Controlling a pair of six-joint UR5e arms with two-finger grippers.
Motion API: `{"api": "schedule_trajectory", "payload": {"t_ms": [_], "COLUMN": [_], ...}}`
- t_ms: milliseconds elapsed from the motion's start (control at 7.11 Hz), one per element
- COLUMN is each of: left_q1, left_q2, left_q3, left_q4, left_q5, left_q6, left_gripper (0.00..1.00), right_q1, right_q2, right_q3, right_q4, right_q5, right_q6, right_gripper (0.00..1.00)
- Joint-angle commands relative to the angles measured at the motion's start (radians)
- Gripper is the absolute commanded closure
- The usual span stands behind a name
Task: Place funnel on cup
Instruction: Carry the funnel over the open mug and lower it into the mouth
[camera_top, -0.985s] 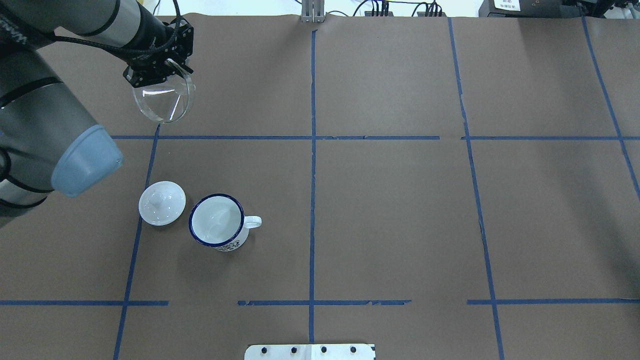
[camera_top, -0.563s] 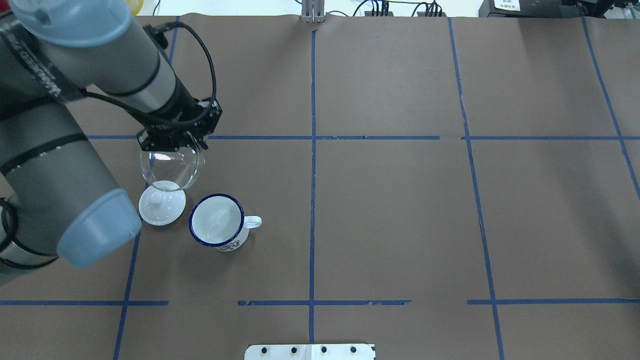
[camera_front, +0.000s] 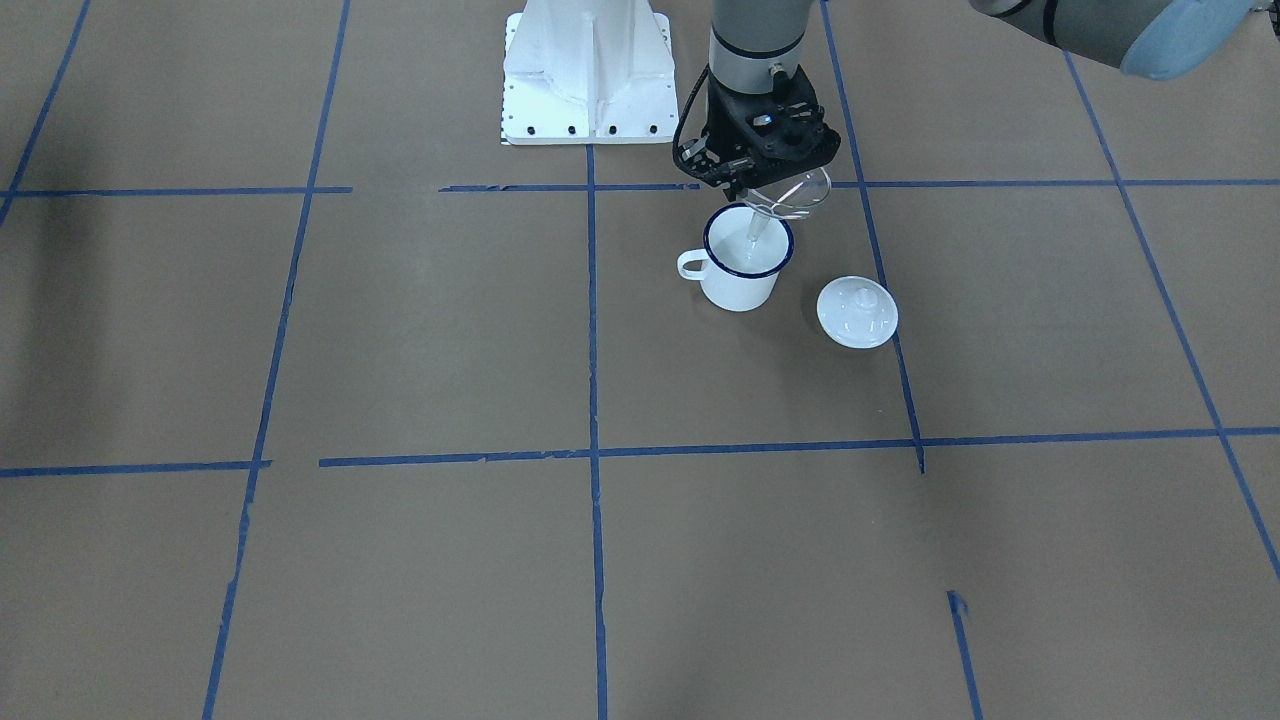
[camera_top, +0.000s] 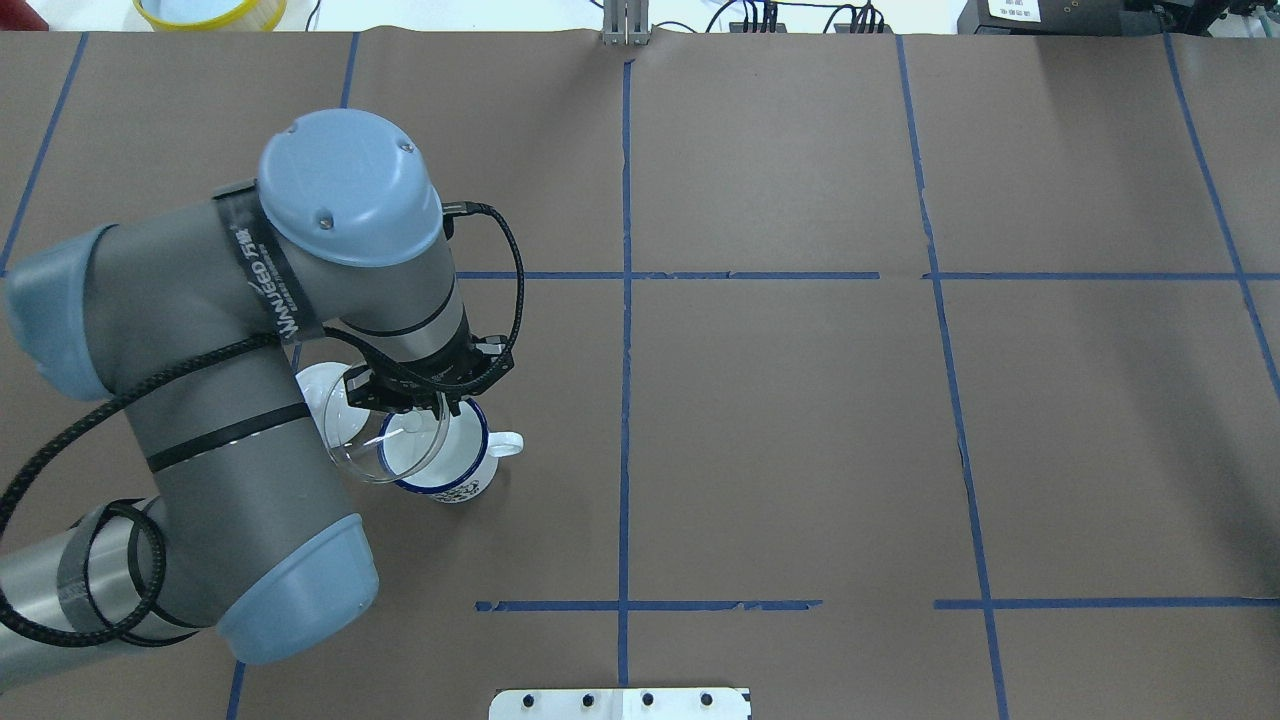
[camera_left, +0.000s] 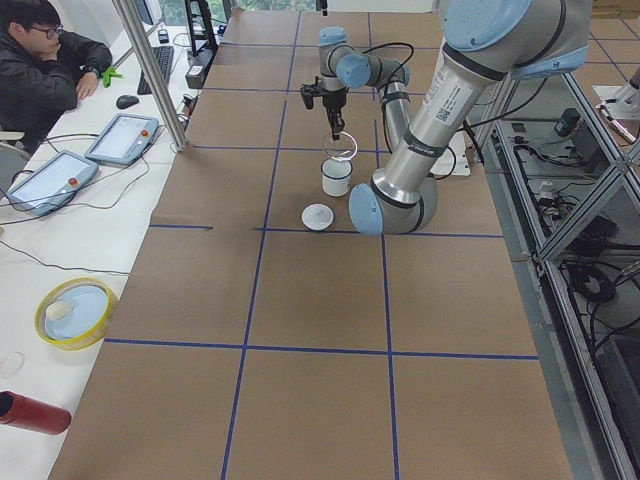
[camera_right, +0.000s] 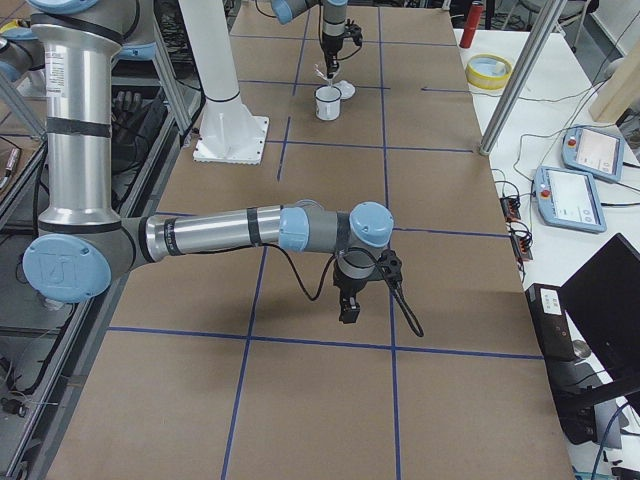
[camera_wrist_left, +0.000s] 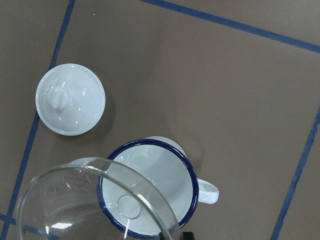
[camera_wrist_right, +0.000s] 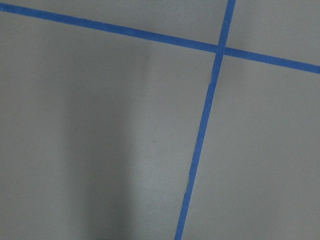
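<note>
The clear funnel (camera_top: 372, 452) is held by its rim in my left gripper (camera_top: 420, 410), which is shut on it. The funnel hangs tilted just above the white mug with the dark-blue rim (camera_top: 450, 462). In the front view the funnel's (camera_front: 797, 190) spout points down into the mug's (camera_front: 738, 285) mouth below my left gripper (camera_front: 765, 185). In the left wrist view the funnel's bowl (camera_wrist_left: 75, 200) overlaps the mug's (camera_wrist_left: 160, 170) left rim. My right gripper (camera_right: 350, 305) hovers over bare table far from the mug; I cannot tell whether it is open.
A round white lid with a knob (camera_top: 318, 395) lies on the table right beside the mug, partly under my left arm; it also shows in the left wrist view (camera_wrist_left: 70, 99). A yellow bowl (camera_top: 210, 12) sits past the table's far left corner.
My left arm has carried the funnel from the far left of the table toward me, past the lid, to above the mug. The mug and lid have not moved.
</note>
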Motion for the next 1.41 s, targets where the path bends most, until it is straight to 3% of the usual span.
{"api": "schedule_trajectory", "payload": {"t_ms": [0, 422, 563, 704, 985, 1267], "left_q1": [0.018, 0.020, 0.020, 0.020, 0.020, -0.008], "left_q2": [-0.016, -0.016, -0.018, -0.016, -0.019, -0.006], "left_q3": [0.049, 0.113, 0.125, 0.127, 0.110, 0.014], "left_q4": [0.000, -0.037, -0.049, -0.072, -0.071, -0.071], "left_q5": [0.015, 0.017, 0.017, 0.017, 0.018, 0.032], "left_q6": [0.023, 0.058, 0.058, 0.057, 0.057, 0.139], "left_gripper": [1.00, 1.00, 0.27, 0.00, 0.00, 0.00], "right_q1": [0.000, 0.000, 0.000, 0.000, 0.000, 0.000], "right_q2": [0.000, 0.000, 0.000, 0.000, 0.000, 0.002], "right_q3": [0.000, 0.000, 0.000, 0.000, 0.000, 0.000], "right_q4": [0.000, 0.000, 0.000, 0.000, 0.000, 0.000], "right_q5": [0.000, 0.000, 0.000, 0.000, 0.000, 0.000], "right_q6": [0.000, 0.000, 0.000, 0.000, 0.000, 0.000], "right_gripper": [0.00, 0.00, 0.00, 0.00, 0.00, 0.00]}}
